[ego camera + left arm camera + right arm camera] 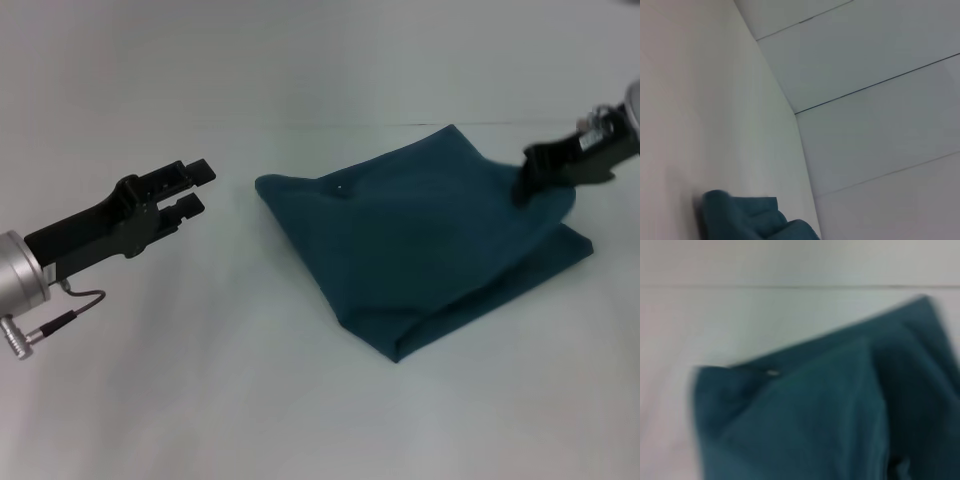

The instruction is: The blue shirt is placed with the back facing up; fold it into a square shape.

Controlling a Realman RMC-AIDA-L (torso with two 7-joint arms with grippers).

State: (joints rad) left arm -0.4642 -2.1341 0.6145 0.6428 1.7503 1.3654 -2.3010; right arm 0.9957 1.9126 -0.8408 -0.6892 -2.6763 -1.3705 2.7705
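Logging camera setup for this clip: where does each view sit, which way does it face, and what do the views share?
Head view: on the robot's head, looking forward and down at the blue shirt on the table; left gripper open beside it, right gripper at its right corner.
Left wrist view: on the left arm, facing wall panels and the shirt's edge; no fingers visible.
Right wrist view: on the right arm, close over the shirt; no fingers visible.
Shared: the shirt.

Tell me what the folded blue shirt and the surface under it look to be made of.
The dark teal-blue folded shirt: soft matte knit cloth, probably cotton; it drapes and creases without shine. The white table: smooth hard surface, perhaps laminate; flat, faintly glossy.
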